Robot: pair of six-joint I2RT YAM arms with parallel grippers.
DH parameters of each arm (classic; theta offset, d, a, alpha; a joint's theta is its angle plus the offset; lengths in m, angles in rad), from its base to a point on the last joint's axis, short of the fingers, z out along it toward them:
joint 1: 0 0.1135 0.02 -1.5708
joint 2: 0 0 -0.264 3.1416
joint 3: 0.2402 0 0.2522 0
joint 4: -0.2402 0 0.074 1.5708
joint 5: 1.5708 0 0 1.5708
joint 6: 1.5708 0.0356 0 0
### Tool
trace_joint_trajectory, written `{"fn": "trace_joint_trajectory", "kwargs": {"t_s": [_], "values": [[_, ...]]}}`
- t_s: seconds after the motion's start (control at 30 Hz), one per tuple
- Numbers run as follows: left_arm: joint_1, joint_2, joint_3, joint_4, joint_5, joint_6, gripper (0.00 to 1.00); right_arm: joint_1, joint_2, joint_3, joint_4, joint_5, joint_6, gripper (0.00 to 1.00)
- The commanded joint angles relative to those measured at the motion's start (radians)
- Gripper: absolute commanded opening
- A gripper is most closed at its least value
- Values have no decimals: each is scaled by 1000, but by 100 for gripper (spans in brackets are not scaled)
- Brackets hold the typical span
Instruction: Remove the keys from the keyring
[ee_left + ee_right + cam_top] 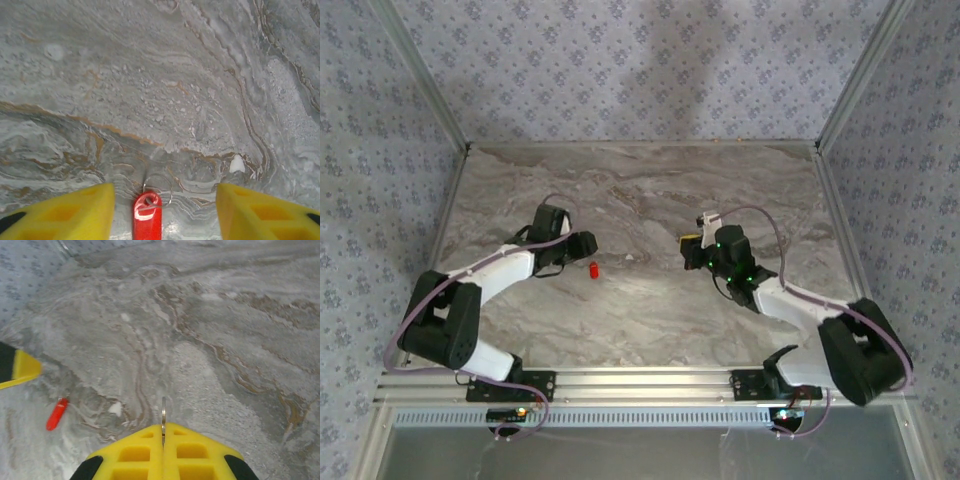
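left gripper (pixel 165 200): fingers wide open, nothing in them. One chunky yellow fingertip (pixel 70 212) sits on each side of the tag, with bare table between each of them and the tag, so no contact.

keyring: it's the little red plastic tag (pixel 147 218) with a thin silvery wire ring (pixel 159 186) on its far end. It's lying flat on the table, in the gap between the left fingers and closer to the left-hand one. From the top camera it's a red dot (pixel 593 270) just off the left gripper's tip, on the left half of the table.

right gripper (pixel 163 432): yellow fingers pressed together and pinching a thin silvery metal piece (pixel 163 412) that sticks straight out past the tips. It's edge-on to the camera, so honestly can't tell its shape.

gap between the two: the right gripper and its metal piece are well apart from the red tag (pixel 56 413), which lies off to the side in the right wrist view, near one yellow tip of the other gripper (pixel 22 369).

table: grey marbled slab (pixel 650 190). The arms come in from the near edge, with patterned walls around it.
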Motion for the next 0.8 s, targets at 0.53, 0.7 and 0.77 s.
{"fn": "trace_joint_trajectory", "kwargs": {"t_s": [0.53,0.7,0.77], "values": [[13,-389,0,-219,-223,46,99,-131,170,-26,33,81,187,60],[41,-396,54,-283,-531,126,99,-110,-68,117,-413,452,46,100],[45,-398,32,-218,-700,250,99,-83,-134,134,-458,691,-36,100]]}}
